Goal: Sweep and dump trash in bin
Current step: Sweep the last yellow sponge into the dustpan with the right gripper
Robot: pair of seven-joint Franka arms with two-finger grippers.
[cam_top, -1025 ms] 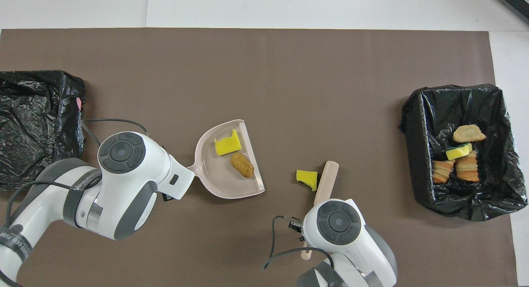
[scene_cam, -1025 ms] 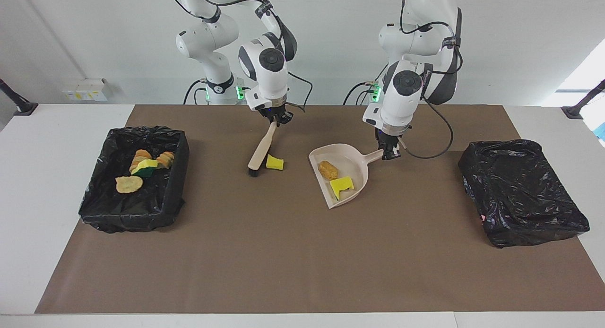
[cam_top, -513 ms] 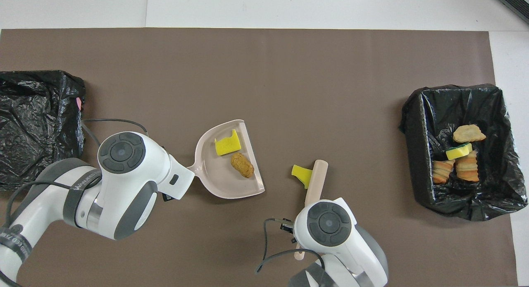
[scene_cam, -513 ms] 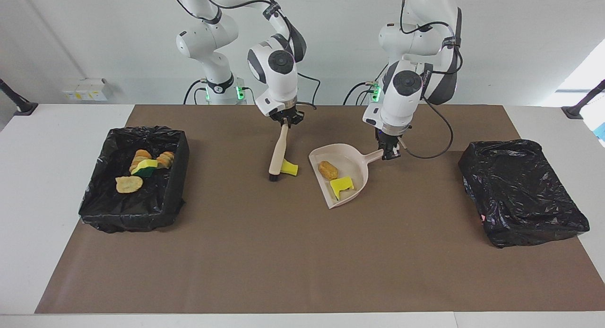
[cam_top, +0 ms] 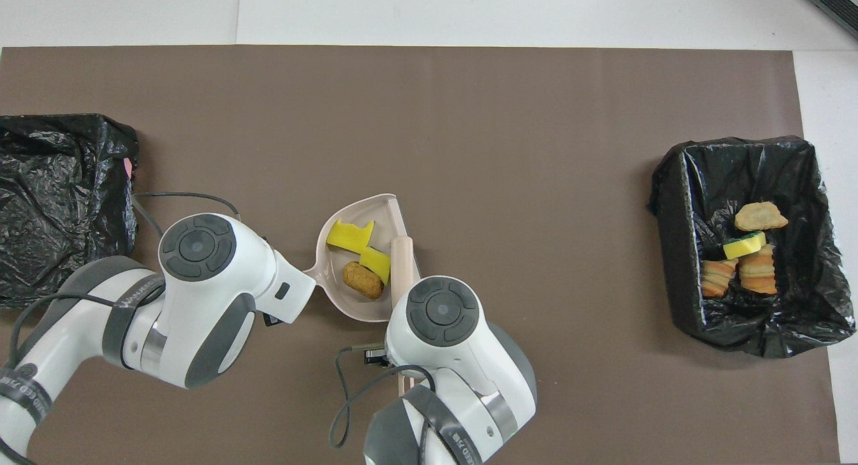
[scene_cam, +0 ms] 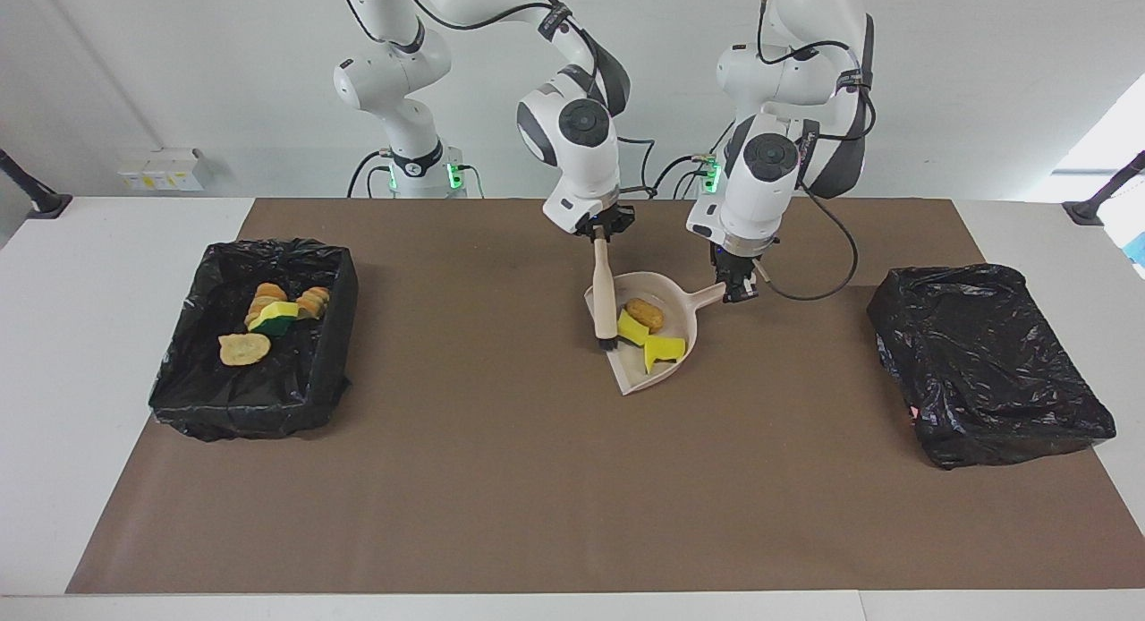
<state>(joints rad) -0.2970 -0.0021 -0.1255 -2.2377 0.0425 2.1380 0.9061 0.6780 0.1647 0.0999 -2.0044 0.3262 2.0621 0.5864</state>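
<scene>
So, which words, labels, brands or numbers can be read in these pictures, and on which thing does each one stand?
Partly readable lettering on the grey band of the left arm in the overhead view; the letters are not clear enough to be sure.
Lettering on the band of the right arm: too blurred to read.
Yellow labels on the white wall box: too small to read.
Nothing else carries text.

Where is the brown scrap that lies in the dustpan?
The brown scrap lies in the beige dustpan at the table's middle, beside two yellow scraps and nearer to the robots than they are.
</scene>
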